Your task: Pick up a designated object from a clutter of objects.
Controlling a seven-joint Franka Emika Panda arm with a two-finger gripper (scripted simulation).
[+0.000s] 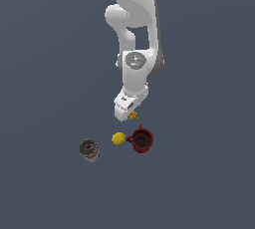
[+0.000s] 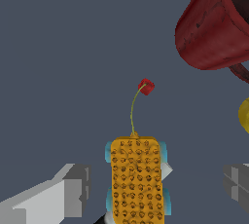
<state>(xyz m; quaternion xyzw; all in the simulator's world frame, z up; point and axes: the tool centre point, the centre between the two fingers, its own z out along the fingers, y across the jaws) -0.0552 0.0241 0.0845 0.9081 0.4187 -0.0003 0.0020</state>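
- Exterior view: I saw my gripper (image 1: 127, 115) low over the floor, the tiny orange item (image 1: 132, 116) just beside it, above the lemon (image 1: 118, 139) and red mug (image 1: 141, 141); the can (image 1: 89, 150) stood apart.
- Wrist view: the orange item (image 2: 135, 181) lay between spread fingers (image 2: 68, 189), untouched; pincer released.

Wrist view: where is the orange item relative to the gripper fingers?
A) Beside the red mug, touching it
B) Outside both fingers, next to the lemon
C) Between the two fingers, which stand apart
C: the orange item sits midway in the gripper, a gray finger either side, not touching it.
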